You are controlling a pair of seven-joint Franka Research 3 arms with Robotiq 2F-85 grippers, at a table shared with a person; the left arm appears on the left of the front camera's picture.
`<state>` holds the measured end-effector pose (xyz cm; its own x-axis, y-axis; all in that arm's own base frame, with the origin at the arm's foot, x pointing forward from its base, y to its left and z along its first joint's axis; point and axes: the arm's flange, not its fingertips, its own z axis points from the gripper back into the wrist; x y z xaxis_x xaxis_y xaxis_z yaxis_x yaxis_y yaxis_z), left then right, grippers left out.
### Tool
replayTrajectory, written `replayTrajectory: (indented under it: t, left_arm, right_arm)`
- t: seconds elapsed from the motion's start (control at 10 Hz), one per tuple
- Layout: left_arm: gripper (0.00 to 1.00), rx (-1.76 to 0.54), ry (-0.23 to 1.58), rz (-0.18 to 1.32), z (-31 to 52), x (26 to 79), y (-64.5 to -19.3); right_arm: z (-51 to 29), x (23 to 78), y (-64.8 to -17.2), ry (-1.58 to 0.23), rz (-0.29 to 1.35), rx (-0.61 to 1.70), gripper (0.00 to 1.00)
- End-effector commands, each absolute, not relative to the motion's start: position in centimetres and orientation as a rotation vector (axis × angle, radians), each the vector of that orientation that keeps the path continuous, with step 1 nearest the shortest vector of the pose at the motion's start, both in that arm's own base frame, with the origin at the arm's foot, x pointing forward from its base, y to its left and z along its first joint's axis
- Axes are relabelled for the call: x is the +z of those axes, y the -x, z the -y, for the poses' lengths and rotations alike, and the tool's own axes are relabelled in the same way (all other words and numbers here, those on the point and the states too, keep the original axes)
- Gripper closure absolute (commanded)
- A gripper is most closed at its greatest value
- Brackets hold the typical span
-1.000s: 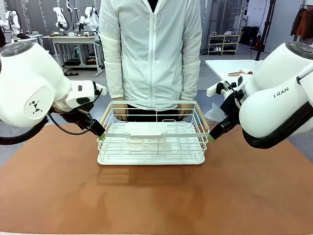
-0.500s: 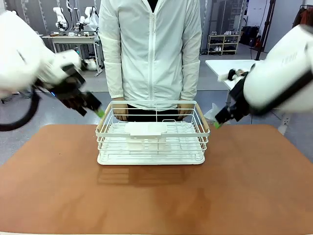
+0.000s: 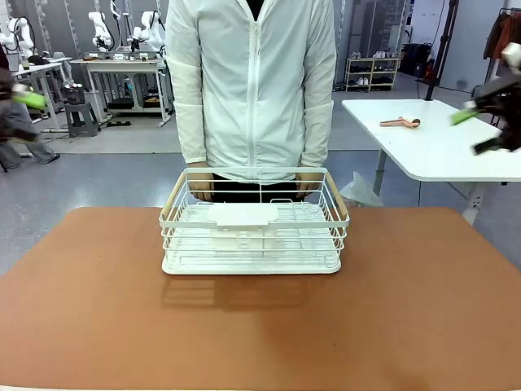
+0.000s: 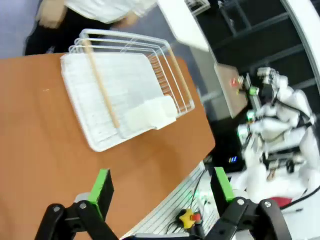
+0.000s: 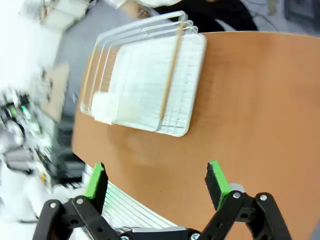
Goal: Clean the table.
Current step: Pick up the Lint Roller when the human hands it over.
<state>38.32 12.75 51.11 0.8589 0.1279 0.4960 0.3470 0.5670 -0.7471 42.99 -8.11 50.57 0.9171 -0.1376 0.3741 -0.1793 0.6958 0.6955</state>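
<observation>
The reddish-brown table (image 3: 260,326) carries a white wire basket (image 3: 252,224) at its far middle. A person stands behind it with a hand (image 3: 199,187) near each far corner of the basket. My left gripper (image 3: 24,106) is a blur high at the left edge, far from the basket. My right gripper (image 3: 480,130) is a blur at the right edge, equally far off. The left wrist view looks down from height on the basket (image 4: 125,95) and table (image 4: 45,150), with the left gripper (image 4: 162,185) open and empty. My right gripper (image 5: 155,180) is also open and empty, away from the basket (image 5: 145,85).
A white rectangular insert (image 3: 242,216) lies inside the basket. A white-topped table (image 3: 431,142) stands at the back right with a small brown object (image 3: 400,122) on it. Grey workbenches (image 3: 122,69) are farther back.
Both grippers have left the basket's two ends and swung up and outward to the picture's edges. The basket has stayed where it was.
</observation>
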Motion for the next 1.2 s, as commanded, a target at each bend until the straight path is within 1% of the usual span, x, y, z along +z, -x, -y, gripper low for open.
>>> replayTrajectory:
  t: [0.0,0.2,0.3,0.4,0.5,0.6,0.7,1.1]
  left_arm:
    - [0.00,0.024,0.986,0.587,-18.3,50.4,-36.4]
    - [0.00,0.196,0.985,0.628,-25.1,49.2,-33.1]
    - [0.00,0.327,1.001,0.660,-28.0,47.9,-31.7]
    - [0.00,0.395,1.004,0.661,-29.7,46.6,-30.9]
    - [0.00,0.432,0.997,0.620,-30.3,45.2,-30.8]
    - [0.00,0.449,0.979,0.593,-30.0,44.5,-31.3]
    - [0.00,0.413,0.964,0.638,-30.5,45.5,-29.5]
    - [0.00,0.413,0.964,0.638,-30.5,45.5,-29.5]
  right_arm:
    - [13.7,49.0,-43.8,-0.843,0.392,-0.152,0.00]
    - [20.1,47.4,-41.5,-0.852,0.409,-0.285,0.00]
    - [22.0,46.2,-40.4,-0.870,0.418,-0.344,0.00]
    - [23.0,45.0,-39.7,-0.875,0.406,-0.371,0.00]
    - [23.0,44.0,-39.3,-0.882,0.391,-0.393,0.00]
    - [22.7,43.1,-39.7,-0.861,0.375,-0.424,0.00]
    - [24.6,44.5,-39.0,-0.854,0.385,-0.409,0.00]
    - [24.6,44.5,-39.0,-0.854,0.385,-0.409,0.00]
